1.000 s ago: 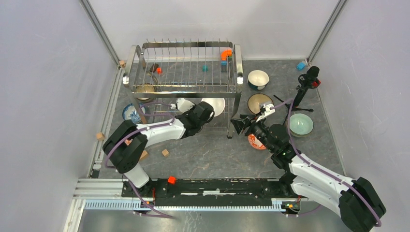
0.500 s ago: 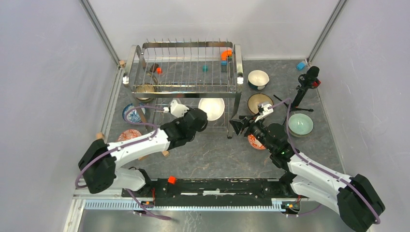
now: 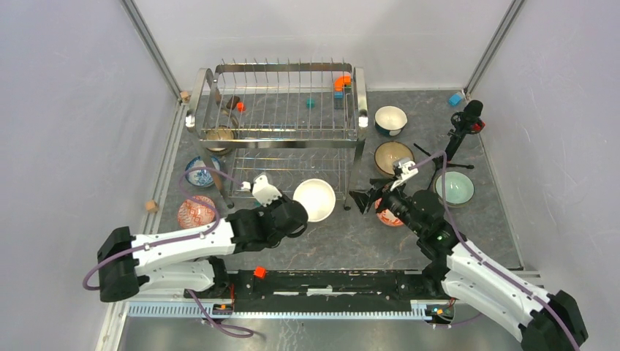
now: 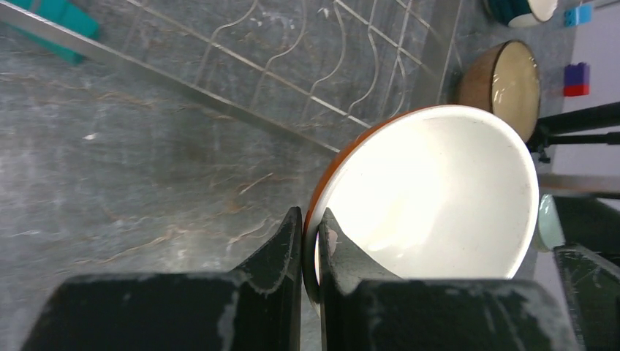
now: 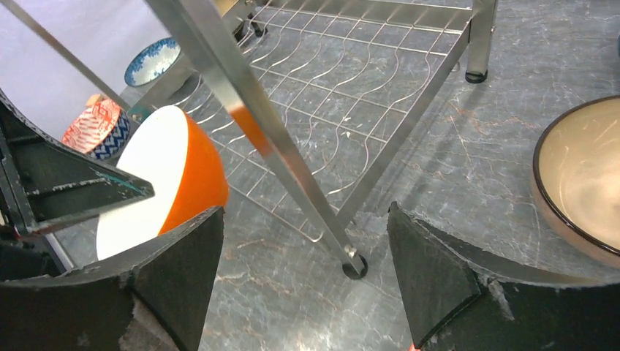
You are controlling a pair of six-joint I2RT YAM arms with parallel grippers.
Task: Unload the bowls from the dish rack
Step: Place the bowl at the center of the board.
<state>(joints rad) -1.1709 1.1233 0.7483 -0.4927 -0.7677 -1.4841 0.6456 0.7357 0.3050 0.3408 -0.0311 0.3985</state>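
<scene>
- Top external view: orange bowl [image 3: 314,199], white inside, sits just in front of the dish rack [image 3: 360,102], outside its lower tier, near the front right leg.
- Left wrist view: left gripper [image 4: 311,241] pinches the rim of that bowl [image 4: 431,197], one finger [image 4: 286,245] on the orange outer wall, the other inside. Narrow gap, firm hold.
- Right wrist view: the bowl [image 5: 175,183] is tilted, its mouth turned partly sideways. Cannot tell whether it touches the table.
- Right gripper [image 3: 368,190] is beside the rack's front right leg with its jaws spread wide and nothing between them.
- Red-patterned bowl [image 3: 386,214] lies on the table, partly hidden under the right arm.
- Right of the rack on the table: teal-and-white bowl [image 3: 390,120], dark bowl [image 3: 392,156], pale green bowl [image 3: 455,188].
- Left of the rack on the table: blue-patterned bowl [image 3: 199,172], second red-patterned bowl [image 3: 196,212].
- Brown bowl [image 3: 218,136] is at the rack's left end.
</scene>
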